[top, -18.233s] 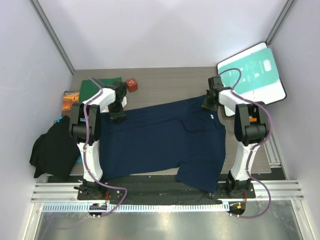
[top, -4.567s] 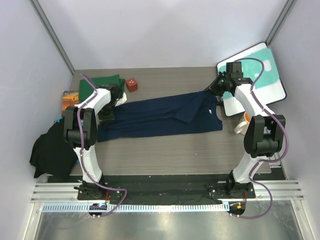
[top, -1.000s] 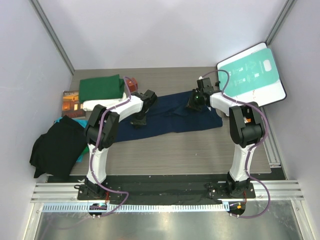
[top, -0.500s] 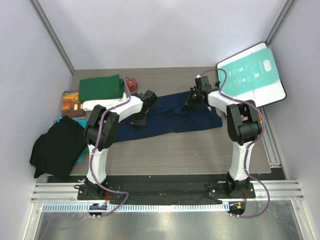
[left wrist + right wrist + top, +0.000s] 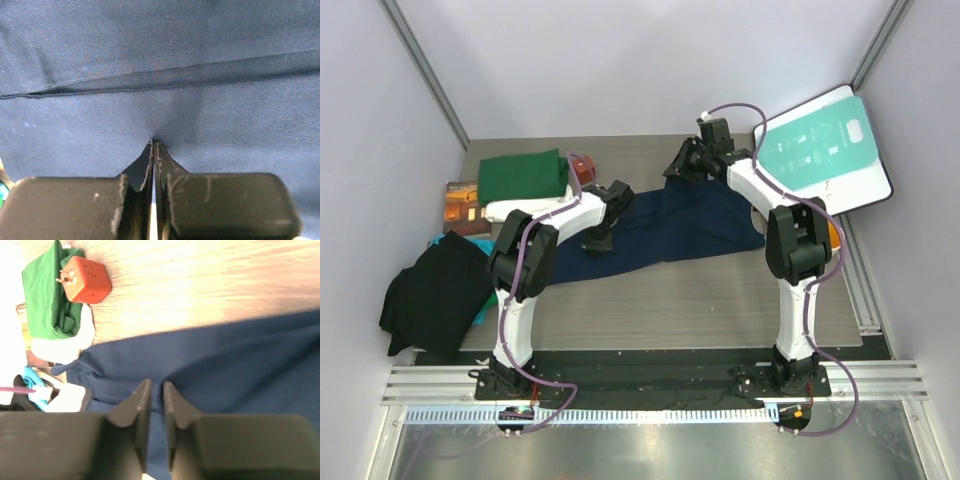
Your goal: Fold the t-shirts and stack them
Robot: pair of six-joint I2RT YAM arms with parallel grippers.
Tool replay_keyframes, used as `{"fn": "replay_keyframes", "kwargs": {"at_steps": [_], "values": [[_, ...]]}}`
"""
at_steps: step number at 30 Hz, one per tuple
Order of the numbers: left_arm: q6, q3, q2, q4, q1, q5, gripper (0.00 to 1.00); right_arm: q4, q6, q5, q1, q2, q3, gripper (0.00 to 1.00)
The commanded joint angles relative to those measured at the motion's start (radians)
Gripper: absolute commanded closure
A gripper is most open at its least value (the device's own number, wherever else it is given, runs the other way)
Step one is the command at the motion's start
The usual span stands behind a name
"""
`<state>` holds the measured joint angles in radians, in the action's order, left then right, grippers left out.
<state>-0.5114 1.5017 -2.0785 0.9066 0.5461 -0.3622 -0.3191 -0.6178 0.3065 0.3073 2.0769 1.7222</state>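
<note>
The navy blue soft cloth t-shirt [image 5: 690,225] lies as a long folded band across the middle of the wood-grain tabletop [image 5: 650,300]. It runs from left of centre toward the right edge and sits nearer the far edge than the near one. At the far left corner, the folded dark green t-shirt [image 5: 523,175] rests on the cream-white t-shirt [image 5: 510,208] (this appears to be the stack).

Left pincer [image 5: 601,238]: closed, tips down on the left part of the band. In the wrist view the cloth puckers into the tips, so a small nip of fabric looks held.

Right pincer [image 5: 680,168]: above the band's far border, close to the far edge of the tabletop. Its fingers stand nearly together with a narrow slit between them. Whether any cloth is caught there cannot be told.

Handling, as judged from here:
- The shirt is light and limp with no stiffness, so any unsupported part will sag and trail.
- The layers probably slide over one another, so a pinch on the top layer alone would likely peel the fold open.
- The shirt is not fragile, and a firm pinch should do no harm.
- Take hold at a border or corner, through every layer, with the two grips well apart along the band.
</note>
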Motion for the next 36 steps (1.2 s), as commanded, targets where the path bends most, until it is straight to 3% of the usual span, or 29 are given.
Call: {"fn": "replay_keyframes", "kwargs": {"at_steps": [1,3,12,17,24,28,31,36], "values": [[-0.022,-0.070,-0.089,-0.038,0.014,0.120,1.00,-0.006,-0.039,0.046,0.027,0.101,0.115,0.73],[-0.021,-0.069,-0.088,-0.035,0.014,0.120,1.00,-0.066,-0.036,0.049,0.030,0.155,0.187,0.65],[-0.016,-0.070,-0.083,-0.032,0.014,0.117,1.00,-0.086,0.007,-0.009,0.030,0.131,0.169,0.63],[-0.018,-0.075,-0.084,-0.038,0.014,0.120,1.00,-0.078,0.062,-0.055,0.030,-0.050,0.030,0.63],[-0.026,-0.083,-0.077,-0.038,0.014,0.132,1.00,-0.132,0.093,0.002,0.030,-0.210,-0.186,0.63],[-0.029,-0.104,-0.057,-0.043,0.014,0.121,1.00,-0.112,0.069,-0.122,0.032,-0.314,-0.448,0.64],[-0.030,-0.107,-0.060,-0.041,0.014,0.126,1.00,-0.103,0.059,-0.136,0.033,-0.304,-0.528,0.66],[-0.030,-0.107,-0.061,-0.040,0.014,0.131,1.00,-0.083,0.070,-0.144,0.035,-0.222,-0.515,0.72]]}}
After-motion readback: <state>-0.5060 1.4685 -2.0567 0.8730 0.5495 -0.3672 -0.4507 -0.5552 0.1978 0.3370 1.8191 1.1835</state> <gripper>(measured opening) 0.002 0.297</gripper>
